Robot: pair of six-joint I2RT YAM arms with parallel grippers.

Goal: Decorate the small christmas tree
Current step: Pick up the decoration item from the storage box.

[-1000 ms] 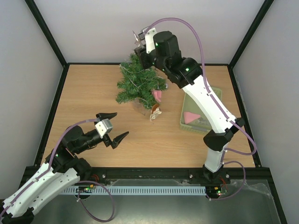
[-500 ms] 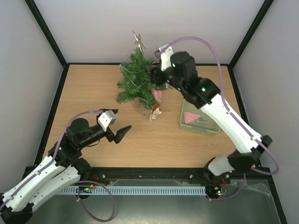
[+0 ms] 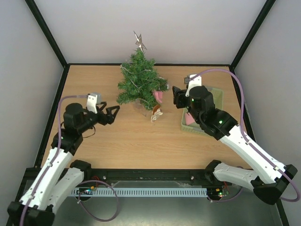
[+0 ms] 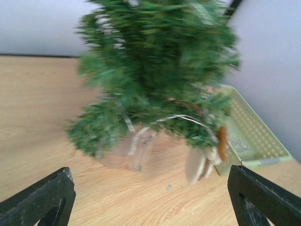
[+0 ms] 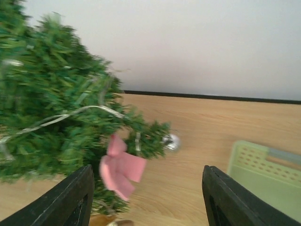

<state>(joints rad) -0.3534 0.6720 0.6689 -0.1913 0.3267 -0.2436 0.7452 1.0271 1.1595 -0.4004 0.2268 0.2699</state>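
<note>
Top external, I see small christmas tree (image 3: 140, 81) standing on bench (image 3: 141, 141), left tool (image 3: 113, 115) and right tool (image 3: 175, 96) both spread wide, holding nothing.

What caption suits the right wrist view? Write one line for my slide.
Open right gripper facing the small christmas tree, a pink bow hanging from a low branch, green tray at right.

Bright, even light, faint shadows; overhead view sharp, both wrist views blur the small christmas tree (image 4: 155, 70)
</note>
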